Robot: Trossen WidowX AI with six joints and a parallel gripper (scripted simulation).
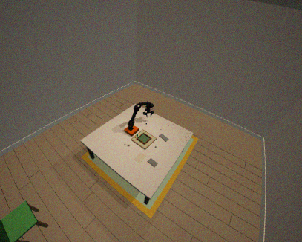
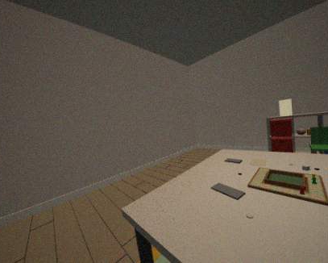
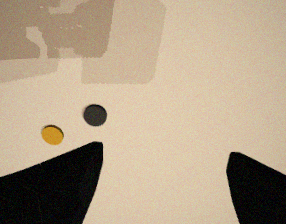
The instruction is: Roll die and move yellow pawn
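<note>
The small grey cube (image 2: 305,168) (image 1: 128,145), which you could take for the die, lay on the table top (image 1: 112,145) (image 2: 190,202) just outside the game board (image 1: 145,147) (image 2: 271,188), near a small dark piece (image 2: 317,169), and not in the tray (image 1: 144,138) (image 2: 284,185). Its pips were too small for you to read, so the count for the move was not known. By that reading none of your turn was done: picking up the die, the roll, the pawn's advance and the final retreat were all left. On the board, a red pawn (image 2: 302,189) and a green pawn (image 2: 314,181) stood beside the tray; a yellowish bit (image 2: 313,175) behind the green one may have been your pawn, but you could not be certain of it or its square. Farther out, your gripper (image 1: 148,113) (image 3: 166,157) hung above the table on the other side of the board from the cube, its jaws apart with nothing between them. Below it lay a dark disc (image 3: 95,115) and a yellow disc (image 3: 52,135), neither of them a pawn by its flat look. Your arm would likely have had to swing across to the cube first.
</note>
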